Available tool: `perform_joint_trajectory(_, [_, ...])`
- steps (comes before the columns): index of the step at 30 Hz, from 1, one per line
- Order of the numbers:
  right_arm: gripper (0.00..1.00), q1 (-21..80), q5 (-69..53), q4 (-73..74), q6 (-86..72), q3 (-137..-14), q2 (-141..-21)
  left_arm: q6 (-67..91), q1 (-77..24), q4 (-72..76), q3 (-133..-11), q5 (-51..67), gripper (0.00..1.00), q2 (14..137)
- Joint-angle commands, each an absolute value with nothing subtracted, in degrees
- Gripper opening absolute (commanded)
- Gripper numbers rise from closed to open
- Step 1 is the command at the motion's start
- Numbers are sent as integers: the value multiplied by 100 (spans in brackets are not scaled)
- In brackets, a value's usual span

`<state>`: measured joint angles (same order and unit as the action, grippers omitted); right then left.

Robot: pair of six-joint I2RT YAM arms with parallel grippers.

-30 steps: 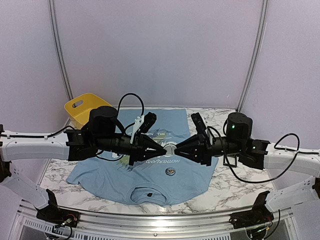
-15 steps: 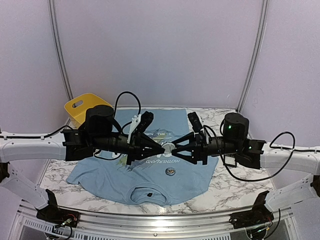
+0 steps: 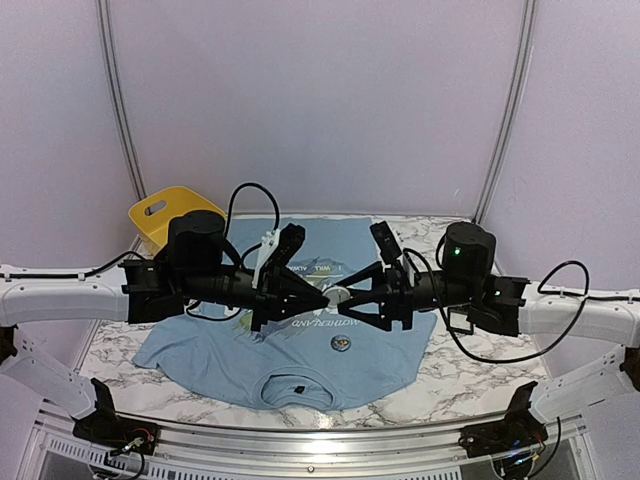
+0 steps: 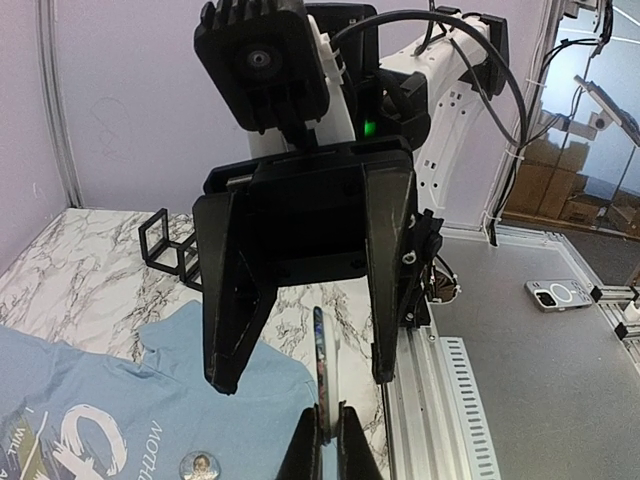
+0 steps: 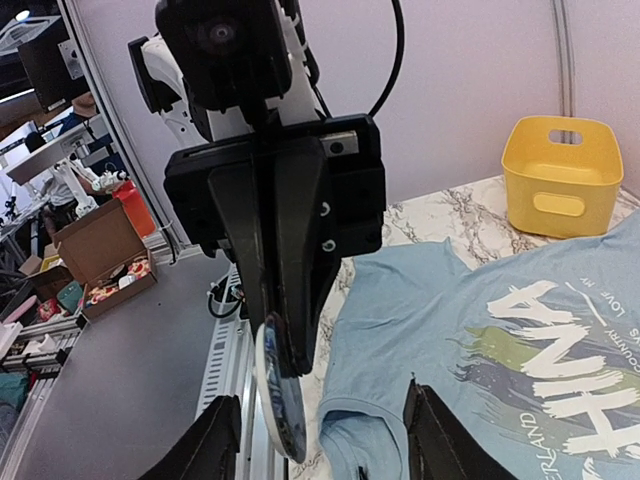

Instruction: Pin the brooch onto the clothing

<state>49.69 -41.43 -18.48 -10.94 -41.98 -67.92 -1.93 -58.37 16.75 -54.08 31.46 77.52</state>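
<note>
Currently: brooch (image 4: 320,365) pinched edge-on by the left gripper (image 3: 326,297), in mid-air above the blue shirt (image 3: 240,355) lying flat. Right gripper (image 3: 352,297): fingers spread either side of the brooch, not closed on it. Pinning not yet done; another small round badge (image 3: 341,343) lies on the shirt.

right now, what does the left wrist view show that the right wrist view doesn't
Only left wrist: a round badge lying on the T-shirt, a black wire frame on the marble tabletop, the open right tool head-on. Only right wrist: the yellow basket, the shut left tool head-on. Both: the T-shirt and the brooch that left tool pinches.
</note>
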Motion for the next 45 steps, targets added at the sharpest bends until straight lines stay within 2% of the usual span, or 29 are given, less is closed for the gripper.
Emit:
perform_joint_trajectory(1, [54, 5045, -4311, -2112, -1169, -4503, -6829, -276, -5879, 1872, -5318, 3134, 0, 7614])
perform_joint_trajectory(3, [53, 5044, -4207, -2061, -1150, -4523, -6833, -287, -5880, 1872, -5318, 3132, 0, 7611])
perform_joint_trajectory(7, [38, 5037, -4116, -1924, -1032, -4493, -6783, -323, -5889, 1872, -5302, 3122, 0, 7564])
perform_joint_trajectory(9, [34, 5044, -4073, -1809, -976, -4498, -6760, -320, -5889, 1872, -5300, 3105, 0, 7544])
perform_joint_trajectory(15, [32, 5040, -3975, -1527, -914, -4504, -6701, -321, -5889, 1872, -5300, 3107, 0, 7540])
perform_joint_trajectory(19, [19, 5040, -3879, -1378, -902, -4582, -6713, -319, -5895, 1872, -5301, 3101, 0, 7542])
perform_joint_trajectory(25, [17, 5043, -3825, -1416, -1041, -4678, -6795, -460, -5985, 1872, -5279, 3092, 0, 7567])
perform_joint_trajectory(36, [0, 5045, -3769, -1114, -1097, -4859, -7009, -1205, -6286, 1872, -5097, 3374, 0, 7453])
perform_joint_trajectory(45, [2, 5104, -3704, -1056, -1019, -5004, -7286, -1597, -6458, 1865, -5127, 3349, 0, 7570])
